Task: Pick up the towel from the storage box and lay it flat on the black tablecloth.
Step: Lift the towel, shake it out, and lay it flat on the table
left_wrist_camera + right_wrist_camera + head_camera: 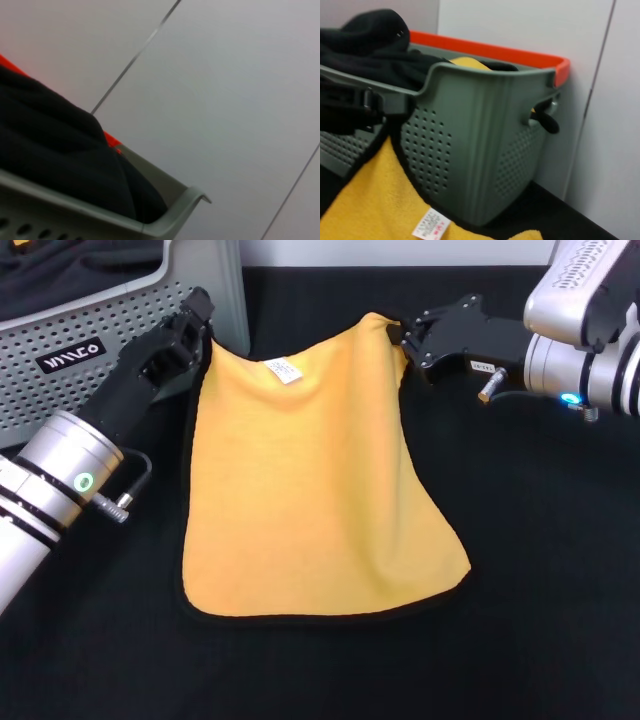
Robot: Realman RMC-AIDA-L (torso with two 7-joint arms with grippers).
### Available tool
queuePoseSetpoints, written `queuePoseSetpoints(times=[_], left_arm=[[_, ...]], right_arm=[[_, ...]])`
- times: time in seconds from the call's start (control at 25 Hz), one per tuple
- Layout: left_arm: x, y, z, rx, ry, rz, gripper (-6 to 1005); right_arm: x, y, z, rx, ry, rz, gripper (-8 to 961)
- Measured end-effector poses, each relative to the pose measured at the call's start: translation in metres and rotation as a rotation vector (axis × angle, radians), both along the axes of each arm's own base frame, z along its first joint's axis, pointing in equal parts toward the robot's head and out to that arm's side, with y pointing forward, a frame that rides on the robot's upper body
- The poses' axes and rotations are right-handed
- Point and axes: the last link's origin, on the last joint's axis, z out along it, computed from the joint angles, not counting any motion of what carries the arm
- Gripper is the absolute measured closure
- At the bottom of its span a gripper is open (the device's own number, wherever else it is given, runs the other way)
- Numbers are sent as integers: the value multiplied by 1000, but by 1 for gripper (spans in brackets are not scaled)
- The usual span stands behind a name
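Note:
The orange-yellow towel [320, 490] is held up by its two far corners over the black tablecloth [540, 590], yellow face up, its white tag [283, 370] near the far edge. My left gripper [200, 332] is shut on the towel's far left corner, right beside the storage box [90, 320]. My right gripper [400, 337] is shut on the far right corner, which is also raised. The near edge rests on the cloth with a small fold at the right. The right wrist view shows the towel [375, 200] and tag [430, 227] just in front of the storage box [470, 150].
The grey perforated box stands at the back left and holds a black fabric item [70, 265] and something yellow [467, 62]. An orange rim [520, 55] runs behind it. A pale wall [225, 100] stands close behind.

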Motion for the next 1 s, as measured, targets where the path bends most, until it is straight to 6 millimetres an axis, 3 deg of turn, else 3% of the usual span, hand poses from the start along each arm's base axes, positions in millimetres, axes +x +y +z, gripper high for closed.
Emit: queuePoseSetpoints(times=[1.0], left_arm=[[-7, 7, 0, 35, 71, 53, 984]], right_arm=[[-6, 15, -14, 36, -99, -89, 911]])
